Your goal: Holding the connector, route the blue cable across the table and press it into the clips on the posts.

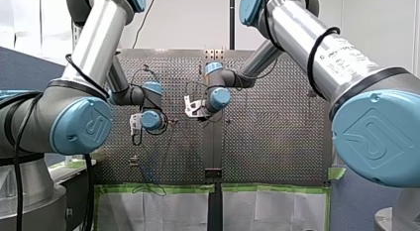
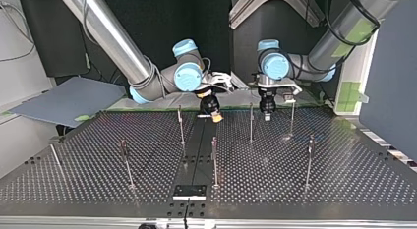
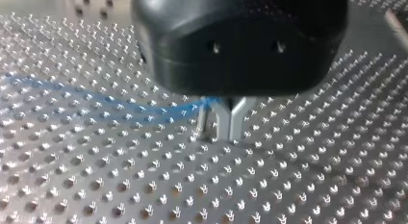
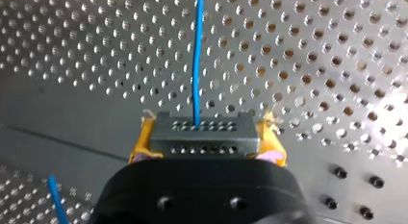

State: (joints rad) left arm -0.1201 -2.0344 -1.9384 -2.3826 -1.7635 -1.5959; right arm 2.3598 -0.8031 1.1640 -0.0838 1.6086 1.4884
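In the right wrist view my right gripper point(image 4: 207, 130) is shut on a grey connector point(image 4: 202, 142), with a yellow pad point(image 4: 140, 144) on each side of it. The blue cable point(image 4: 196, 56) leaves the connector's face and runs ahead over the perforated table point(image 4: 312, 65). In the left wrist view my left gripper point(image 3: 222, 135) has its metal fingers point(image 3: 239, 118) together just above the table, and the blue cable point(image 3: 120, 105) runs in from the side to their upper part. In the top view my right gripper point(image 2: 214, 115) and my left gripper point(image 2: 267, 114) hang side by side at the table's far edge.
Several thin posts stand on the table in the top view, among them one point(image 2: 181, 123) by my right gripper, one point(image 2: 251, 122) by my left gripper and one point(image 2: 215, 160) nearer the middle. A black plate point(image 2: 189, 191) lies at the near edge.
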